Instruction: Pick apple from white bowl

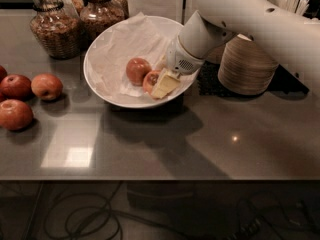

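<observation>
The gripper [164, 84] sits low inside the white bowl [100, 84], its pale tip covering the right part of the apple [149, 79], so only the left cheek shows. Above the gripper, the arm [240, 14] hides the bowl's right rim and the top of the stacked beige bowls [245, 69], then runs off the right edge. Far left of the gripper, one red apple [2, 73] is cut by the edge. The jars [52, 31] are clipped at the top.

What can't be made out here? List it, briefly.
Camera view:
- The apple: its right side is hidden by the gripper, which sits low in the white bowl.
- Leftmost red apple: cut off by the left edge.
- Left jar: top cut by the upper edge.
</observation>
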You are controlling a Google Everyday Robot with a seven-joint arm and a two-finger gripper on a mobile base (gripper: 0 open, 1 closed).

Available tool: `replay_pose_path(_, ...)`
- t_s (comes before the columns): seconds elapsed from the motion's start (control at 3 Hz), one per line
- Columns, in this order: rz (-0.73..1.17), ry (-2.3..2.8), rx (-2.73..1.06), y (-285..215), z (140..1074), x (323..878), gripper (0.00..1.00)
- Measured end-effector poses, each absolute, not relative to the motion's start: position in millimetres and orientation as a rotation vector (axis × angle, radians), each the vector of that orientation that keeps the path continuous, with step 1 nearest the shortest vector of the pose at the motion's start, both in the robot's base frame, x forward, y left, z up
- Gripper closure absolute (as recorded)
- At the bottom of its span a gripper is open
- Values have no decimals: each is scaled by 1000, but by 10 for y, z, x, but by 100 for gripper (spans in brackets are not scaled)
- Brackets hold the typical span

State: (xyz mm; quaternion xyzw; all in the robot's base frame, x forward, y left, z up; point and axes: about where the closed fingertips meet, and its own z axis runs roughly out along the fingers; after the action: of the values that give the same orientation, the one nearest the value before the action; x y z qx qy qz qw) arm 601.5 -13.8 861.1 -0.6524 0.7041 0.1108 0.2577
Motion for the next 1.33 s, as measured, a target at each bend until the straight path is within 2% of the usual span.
replay_pose_path(0.33, 370, 1919, -1773, -207, 8541, 5851, 100)
replay_pose_path(0.67, 371, 1919, -1773, -209, 8573, 5849, 100)
replay_pose_path(1.33, 514, 1657, -1661, -546, 9681, 5872, 100)
